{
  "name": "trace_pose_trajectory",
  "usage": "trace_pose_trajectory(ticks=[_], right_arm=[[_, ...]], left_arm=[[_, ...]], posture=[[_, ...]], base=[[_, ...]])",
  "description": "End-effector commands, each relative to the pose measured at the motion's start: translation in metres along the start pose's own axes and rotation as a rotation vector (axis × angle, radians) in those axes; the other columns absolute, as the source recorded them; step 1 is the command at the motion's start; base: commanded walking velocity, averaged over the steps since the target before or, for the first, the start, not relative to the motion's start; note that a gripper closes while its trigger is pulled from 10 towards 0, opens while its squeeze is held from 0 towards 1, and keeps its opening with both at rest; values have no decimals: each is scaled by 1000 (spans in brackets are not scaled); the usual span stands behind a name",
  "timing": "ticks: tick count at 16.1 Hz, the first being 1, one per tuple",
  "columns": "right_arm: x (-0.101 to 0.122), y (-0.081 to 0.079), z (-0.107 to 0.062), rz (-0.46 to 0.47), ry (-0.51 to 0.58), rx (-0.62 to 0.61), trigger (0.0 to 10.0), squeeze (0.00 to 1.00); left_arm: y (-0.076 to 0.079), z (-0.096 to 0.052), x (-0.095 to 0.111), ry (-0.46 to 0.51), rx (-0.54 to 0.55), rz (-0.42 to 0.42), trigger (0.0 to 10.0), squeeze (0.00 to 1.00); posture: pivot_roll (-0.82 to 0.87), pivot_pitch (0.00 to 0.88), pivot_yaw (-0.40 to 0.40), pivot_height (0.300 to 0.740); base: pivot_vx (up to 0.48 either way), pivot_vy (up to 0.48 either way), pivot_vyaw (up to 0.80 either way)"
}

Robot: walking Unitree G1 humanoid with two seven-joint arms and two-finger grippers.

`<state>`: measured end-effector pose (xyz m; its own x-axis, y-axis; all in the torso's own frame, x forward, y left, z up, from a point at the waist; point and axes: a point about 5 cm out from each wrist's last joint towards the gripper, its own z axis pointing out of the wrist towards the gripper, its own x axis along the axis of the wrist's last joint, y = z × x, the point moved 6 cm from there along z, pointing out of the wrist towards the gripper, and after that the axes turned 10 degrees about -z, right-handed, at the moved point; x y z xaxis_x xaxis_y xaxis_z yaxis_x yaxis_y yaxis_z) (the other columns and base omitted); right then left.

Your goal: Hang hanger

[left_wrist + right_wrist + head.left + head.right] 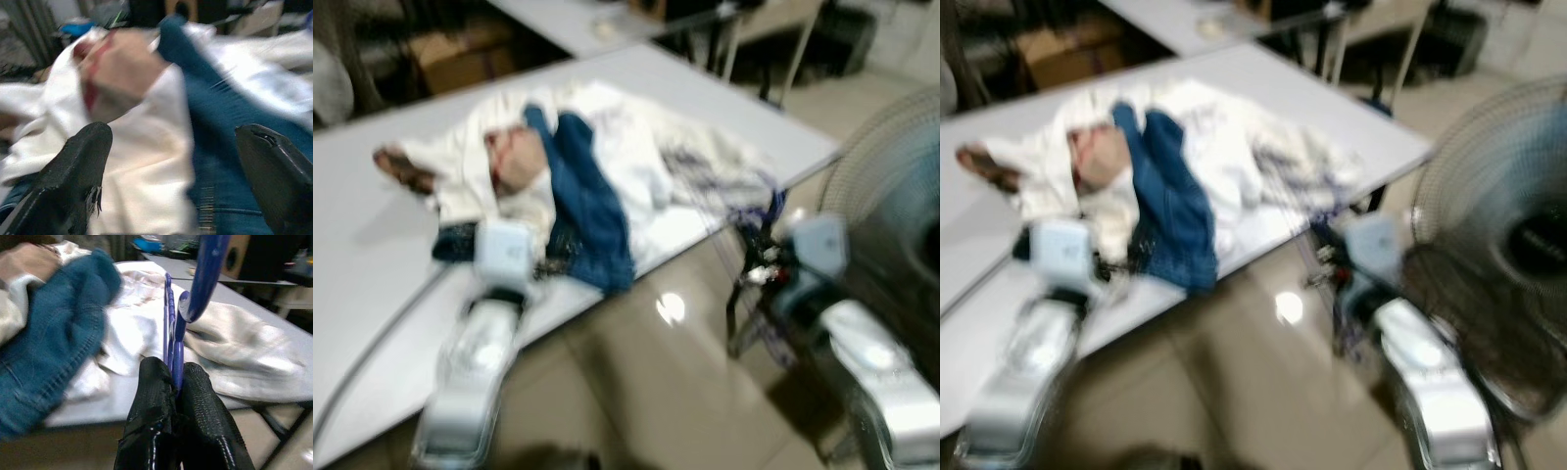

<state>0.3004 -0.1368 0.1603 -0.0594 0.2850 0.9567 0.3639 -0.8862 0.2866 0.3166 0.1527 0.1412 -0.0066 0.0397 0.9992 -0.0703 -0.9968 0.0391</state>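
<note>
Left gripper (171, 161) spread wide over soft white cloth (146, 171) and blue denim (230, 122) at the table (372, 255) near edge. Right gripper (173, 382) clamped on blue plastic hanger (195, 289), off the right corner.

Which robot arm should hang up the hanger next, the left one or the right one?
Probably the right. The right gripper is already shut on the blue plastic hanger, beside the grey table's edge. The left gripper is open over the pile of white and blue clothes.
</note>
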Motion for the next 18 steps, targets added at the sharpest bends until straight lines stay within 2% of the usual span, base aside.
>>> trace_pose_trajectory(ticks=[1,4,6,8,10,11,12,13,14,15,18], right_arm=[[-1,11,-5,-16,-5,-35,10000,0],[1,7,-7,-39,6,4,10000,0],[2,7,-8,-51,14,19,10000,0],[2,11,-9,-61,20,27,10000,0],[1,12,-8,-74,19,35,10000,0],[1,12,-8,-83,20,43,10000,0],[1,11,-7,-93,20,58,10000,0],[0,11,-6,-99,20,64,10000,0],[0,10,-6,-102,21,70,10000,0],[0,9,-6,-104,22,75,10000,0],[0,8,-5,-117,27,83,10000,0]], left_arm=[[10,0,0,-5,-29,2,10000,749],[15,-4,-13,-63,-78,53,10000,729],[11,-6,-18,-90,-91,86,10000,749],[1,-11,-20,-122,-112,126,10000,725],[-2,-15,-22,-160,-139,186,10000,569],[-3,-18,-25,-189,-156,206,10000,376],[-3,-25,-31,-239,-197,213,6471,0],[-3,-27,-32,-257,-220,215,3451,0],[-4,-29,-34,-269,-227,221,941,0],[-5,-29,-36,-280,-227,225,0,0],[-16,-26,-43,-322,-170,272,0,0]], posture=[[-131,101,38,740],[-131,101,46,740],[-129,105,50,740],[-115,109,45,740],[-109,109,44,740],[-108,108,44,740],[-105,109,43,740],[-103,110,42,740],[-103,109,42,740],[-99,110,43,740],[-94,110,49,740]], base=[[311,0,0],[0,0,0],[0,0,0],[0,0,0],[0,0,0],[0,0,0],[0,0,0],[0,0,0],[0,0,0],[0,0,0],[0,0,0]])
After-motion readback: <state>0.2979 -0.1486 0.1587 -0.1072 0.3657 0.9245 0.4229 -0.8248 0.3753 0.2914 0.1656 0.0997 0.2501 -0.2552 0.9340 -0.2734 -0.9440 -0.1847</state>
